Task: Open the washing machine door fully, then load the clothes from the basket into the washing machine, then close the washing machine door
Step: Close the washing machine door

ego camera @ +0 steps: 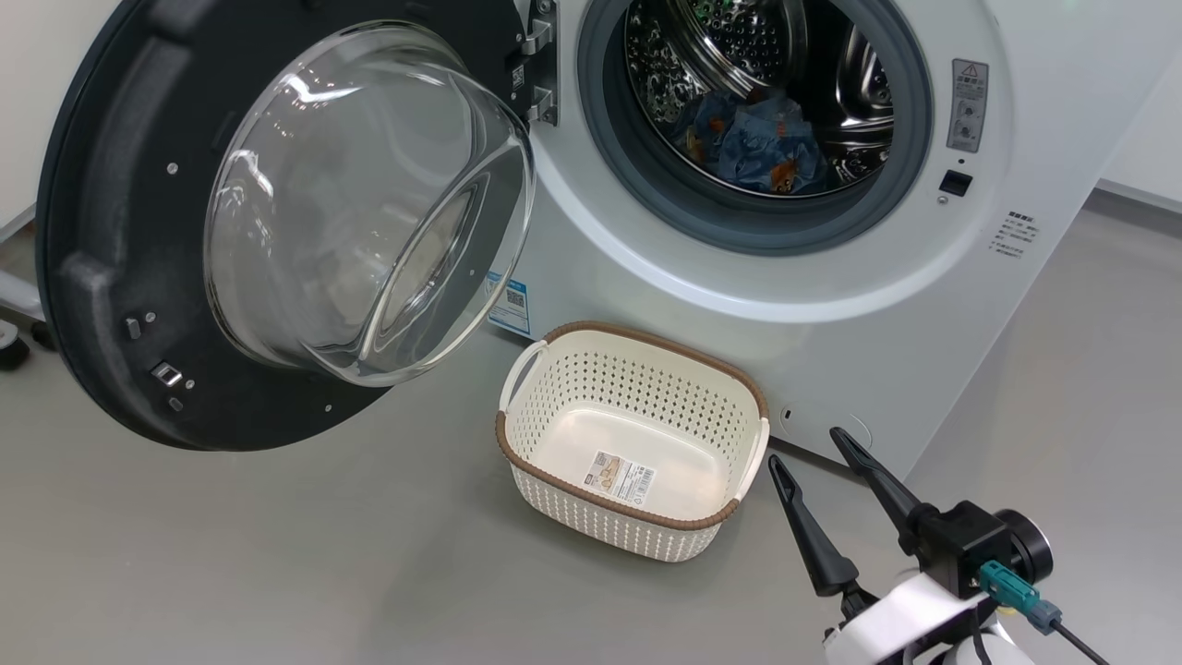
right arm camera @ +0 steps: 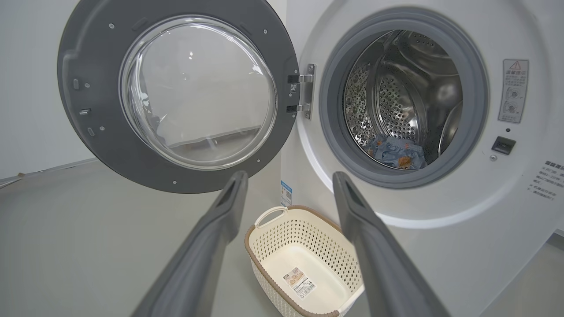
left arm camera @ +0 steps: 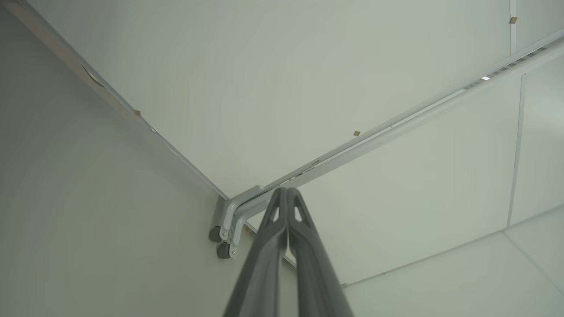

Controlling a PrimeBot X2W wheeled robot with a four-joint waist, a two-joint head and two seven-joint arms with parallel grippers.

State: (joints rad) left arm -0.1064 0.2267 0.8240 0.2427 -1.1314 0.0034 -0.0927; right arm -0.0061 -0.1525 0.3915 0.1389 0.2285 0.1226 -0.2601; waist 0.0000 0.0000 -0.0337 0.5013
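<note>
A smooth matte grey floor (ego camera: 277,554) covers the near part of the scene, a plain white wall (ego camera: 28,92) stands far on the left, and low at the left edge a pale grey metal leg (ego camera: 17,300) rests on a small black caster wheel (ego camera: 13,354).
</note>
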